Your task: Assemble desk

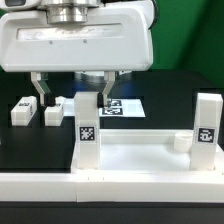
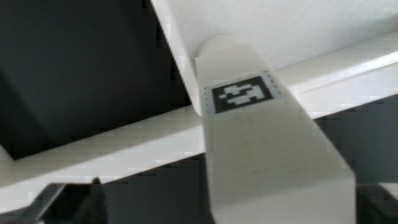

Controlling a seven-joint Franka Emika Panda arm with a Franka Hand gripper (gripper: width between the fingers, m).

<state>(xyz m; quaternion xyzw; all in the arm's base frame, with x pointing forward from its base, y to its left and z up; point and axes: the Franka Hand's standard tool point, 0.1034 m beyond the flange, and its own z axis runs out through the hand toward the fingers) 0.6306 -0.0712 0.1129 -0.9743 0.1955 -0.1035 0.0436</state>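
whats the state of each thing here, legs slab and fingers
fingers: open, gripping nothing
slab: flat on table, two legs standing on it
leg nearer the fingers: upright at a slab corner
other standing leg: upright at its corner
two loose legs: lying on table, unfitted

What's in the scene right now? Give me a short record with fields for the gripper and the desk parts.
gripper: two-finger gripper, open, holding nothing
slab: wide white plastic rimmed slab, lying flat
standing legs: short square white tagged leg at one slab corner; second standing leg at another
loose legs: two loose legs on the black table, exterior view's left
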